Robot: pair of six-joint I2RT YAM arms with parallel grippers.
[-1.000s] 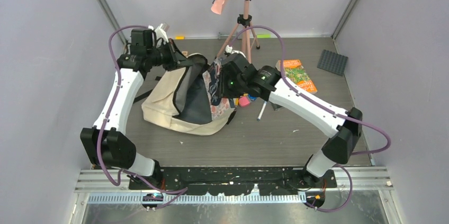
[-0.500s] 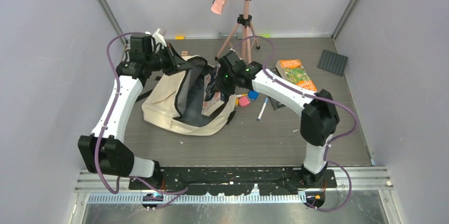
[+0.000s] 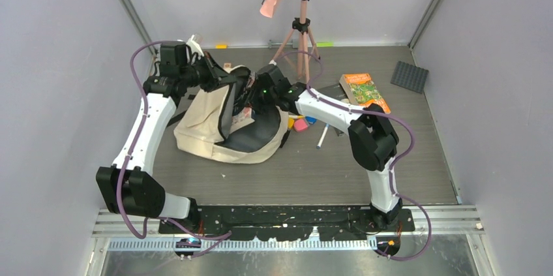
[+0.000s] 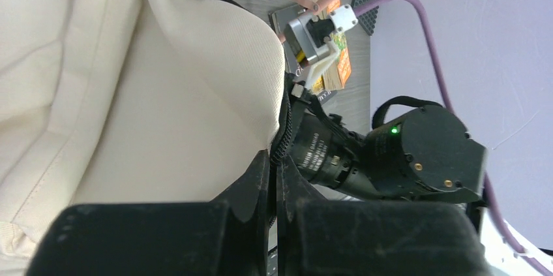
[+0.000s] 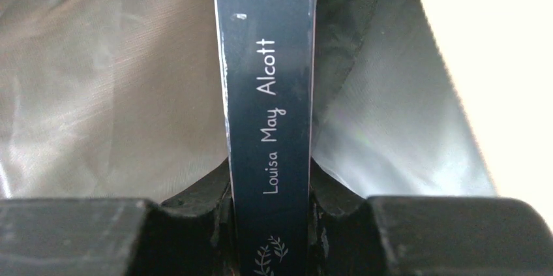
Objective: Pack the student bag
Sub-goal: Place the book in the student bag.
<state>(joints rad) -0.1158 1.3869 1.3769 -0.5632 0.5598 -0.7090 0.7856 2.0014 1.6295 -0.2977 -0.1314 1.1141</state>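
bag packing looks only partly done. the student bag (image 3: 202,126) lies on its side on the table (image 3: 313,171), with its mouth open so the dark grey lining shows. the left gripper (image 4: 274,188) is at the far edge of the student bag's mouth. it is squeezed tight on the black zip rim and holds it up like a flap. the right gripper (image 5: 269,191) is at the mouth of the student bag and is clamped on a dark blue book (image 5: 269,93). it has one finger on each cover, and the spine faces the wrist camera. the spine says louisa may alcott. grey lining is on both sides of the dark blue book, so it looks part way inside the student bag, but it is not let go yet. to the right of the student bag more things lie on the table: an orange book (image 3: 365,90), a white marker (image 3: 322,137) and some small bright blocks (image 3: 300,125). these look like they must go in too. the pictures do not show if anything else is already deep inside the student bag.
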